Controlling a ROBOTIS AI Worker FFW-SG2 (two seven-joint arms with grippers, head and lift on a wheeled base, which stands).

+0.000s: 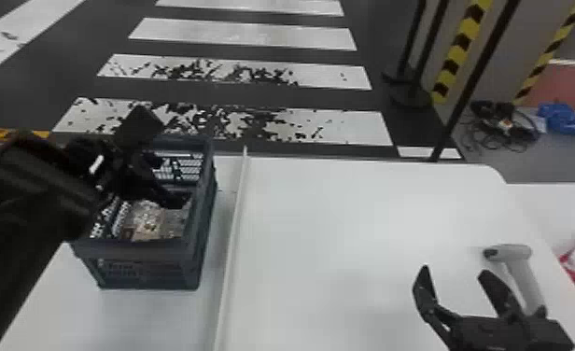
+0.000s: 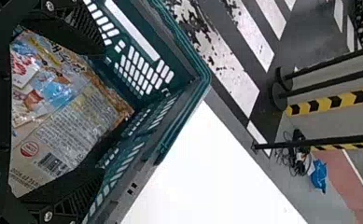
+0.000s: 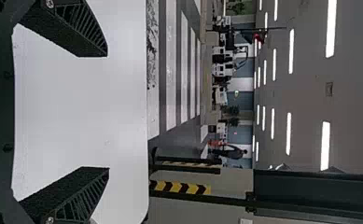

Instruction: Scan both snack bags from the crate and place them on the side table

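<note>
While open, left claw (image 1: 167,163) over crate (image 1: 132,250)

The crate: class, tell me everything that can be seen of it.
The crate is dark and bluish, seemingly plastic, boxy and open-topped, with lattice-like slotted walls. It stands upright on a white table at the robot's left, with printed snack packaging inside. The left gripper, fingers apart, is at its opening; I can't tell whether they touch it.

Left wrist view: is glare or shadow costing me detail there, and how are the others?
Left wrist view: the tabletop is blown out to flat white; the snack packaging shows its print, with dark shadow beside it in the crate. Head view: soft sheen on the tabletop. Right wrist view: ceiling lights burn white.
</note>
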